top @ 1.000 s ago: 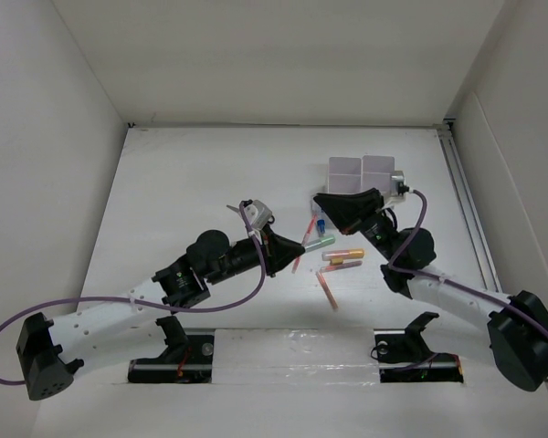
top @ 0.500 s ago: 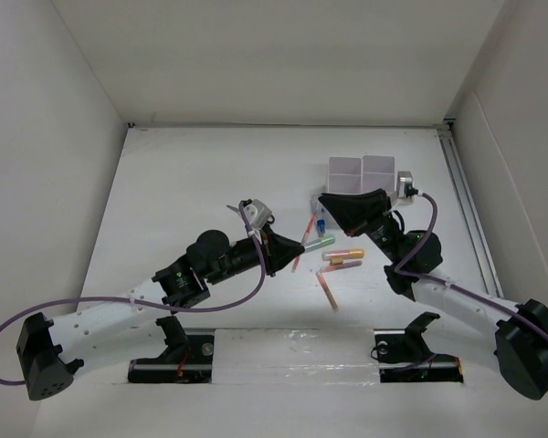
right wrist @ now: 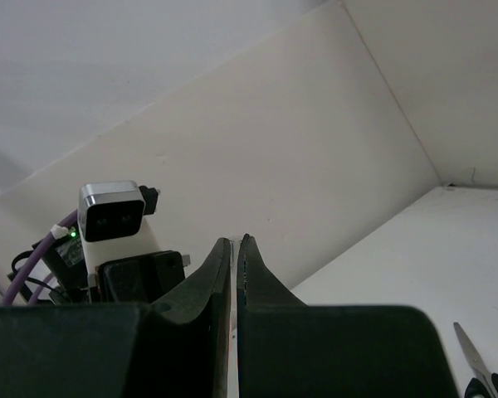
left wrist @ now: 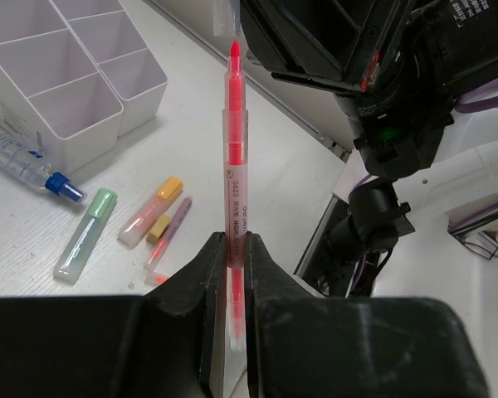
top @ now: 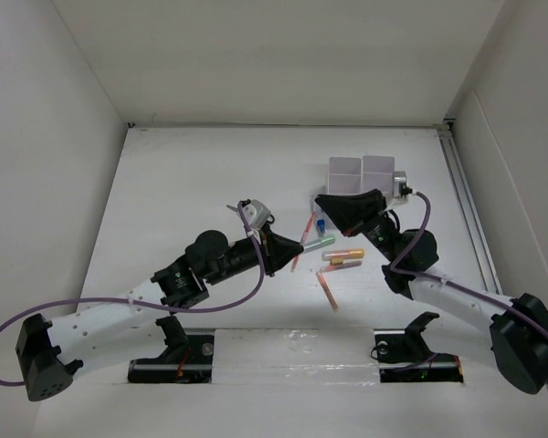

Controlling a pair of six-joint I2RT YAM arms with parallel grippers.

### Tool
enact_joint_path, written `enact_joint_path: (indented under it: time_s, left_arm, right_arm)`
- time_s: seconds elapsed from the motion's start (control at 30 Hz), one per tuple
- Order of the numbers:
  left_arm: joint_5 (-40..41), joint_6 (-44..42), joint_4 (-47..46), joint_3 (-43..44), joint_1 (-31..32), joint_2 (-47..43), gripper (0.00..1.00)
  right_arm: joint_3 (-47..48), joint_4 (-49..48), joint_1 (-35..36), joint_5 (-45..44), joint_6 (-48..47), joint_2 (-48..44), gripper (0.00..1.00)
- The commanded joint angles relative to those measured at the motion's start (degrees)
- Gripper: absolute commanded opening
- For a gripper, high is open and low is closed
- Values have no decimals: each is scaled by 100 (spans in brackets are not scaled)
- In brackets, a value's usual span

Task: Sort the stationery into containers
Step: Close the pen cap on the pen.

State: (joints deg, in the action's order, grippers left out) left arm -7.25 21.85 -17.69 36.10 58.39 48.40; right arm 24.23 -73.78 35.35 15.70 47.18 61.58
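The left fingers (left wrist: 203, 286) were clamped on the pink marker (left wrist: 234, 166), probably to carry it to a compartment. Beyond, a green marker (left wrist: 85, 235) and an orange marker (left wrist: 152, 210) lay loose on the surface (left wrist: 191, 141). The right fingers (right wrist: 218, 282) were together, holding the pink marker's clear cap, just beside the far organiser (top: 361, 169).

A white table (top: 210, 173) fills the floor of a box-like enclosure. A plain white back wall (top: 283, 55) rises behind it, with a white left wall (top: 36, 164) and a white right wall (top: 530, 182) closing in the sides. A pale metal rail (top: 466, 201) runs along the table's right edge, from the far corner toward the near side. A glossy white strip (top: 292, 342) lines the near edge.
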Motion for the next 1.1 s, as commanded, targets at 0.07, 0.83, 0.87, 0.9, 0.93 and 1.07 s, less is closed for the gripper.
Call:
enact_joint_path:
  time_s: [0.07,0.83,0.87,0.9,0.93,1.07]
  left_arm:
    - [13,-102,-173,38,-3,-120,0]
    - [-154,-49,-226,38,-3,38,0]
    - [-154,-49,-278,38,-3,38,0]
    - [-154,-49,-279,38,-3,38,0]
    - [-154,-49,-279,38,-3,38,0]
    - [-154,-49,-279,38,-3,38,0]
  right_arm:
    - [-50,-963,51,100,-7,117,0]
    - [64,-1016,-54,108,46,12,0]
    - [64,-1016,-55,108,46,12,0]
    - [64,-1016,-55,108,46,12,0]
    - [64,-1016,-55,108,46,-40,0]
    - [64,-963,-107,108,46,-94,0]
